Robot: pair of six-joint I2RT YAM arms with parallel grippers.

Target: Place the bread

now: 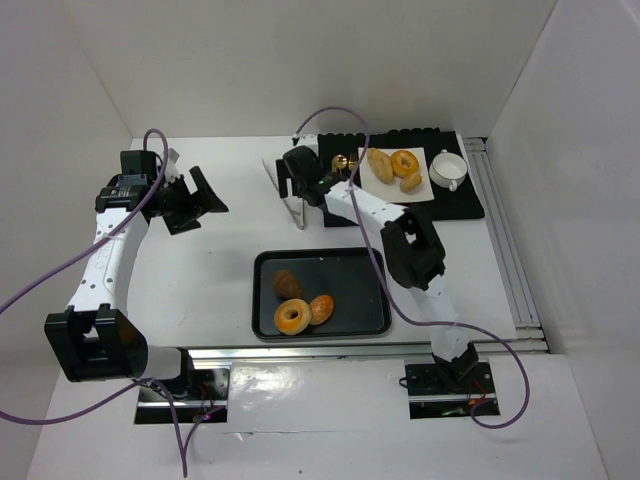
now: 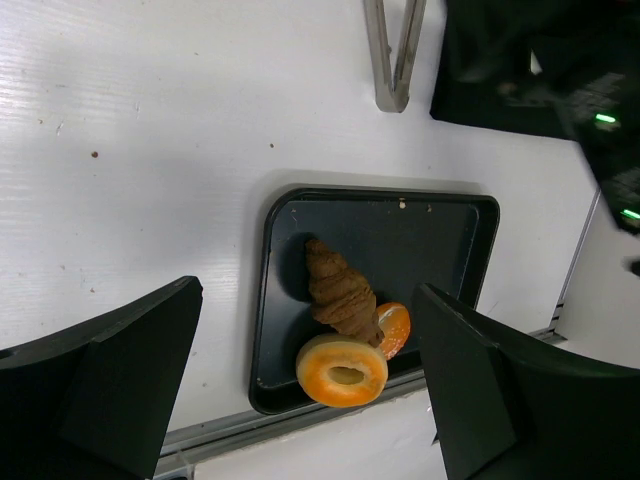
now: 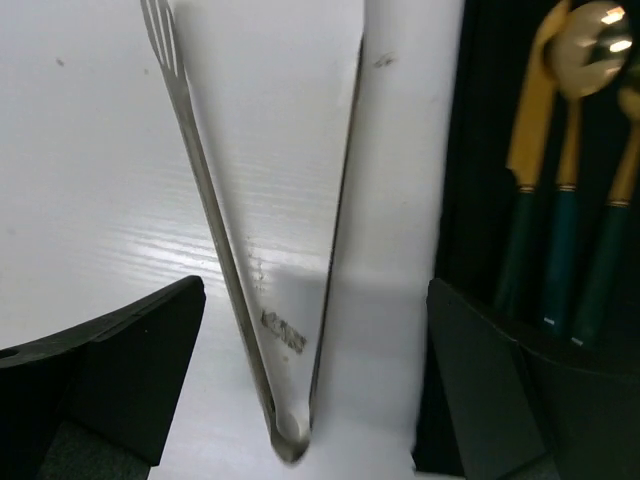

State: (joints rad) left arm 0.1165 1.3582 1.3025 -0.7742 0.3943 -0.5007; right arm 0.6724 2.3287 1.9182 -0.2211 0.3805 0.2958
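Note:
A black tray (image 1: 350,280) near the front holds a brown croissant (image 1: 288,283), a glazed bagel (image 1: 293,317) and an orange bun (image 1: 321,308). The left wrist view shows the same tray (image 2: 420,240), croissant (image 2: 340,290), bagel (image 2: 342,370) and bun (image 2: 393,328). More bread lies on a white plate (image 1: 425,192) at the back right: a roll (image 1: 380,165), a bagel (image 1: 404,162) and a small piece (image 1: 411,182). My left gripper (image 1: 195,200) is open and empty, high at the left. My right gripper (image 1: 300,195) is open, its fingers either side of metal tongs (image 3: 270,250) lying on the table.
The plate sits on a black mat (image 1: 465,205) with a white cup (image 1: 448,170) and gold cutlery with teal handles (image 3: 560,200). The tongs (image 1: 292,200) lie just left of the mat. White walls enclose the table; a rail runs along the right edge.

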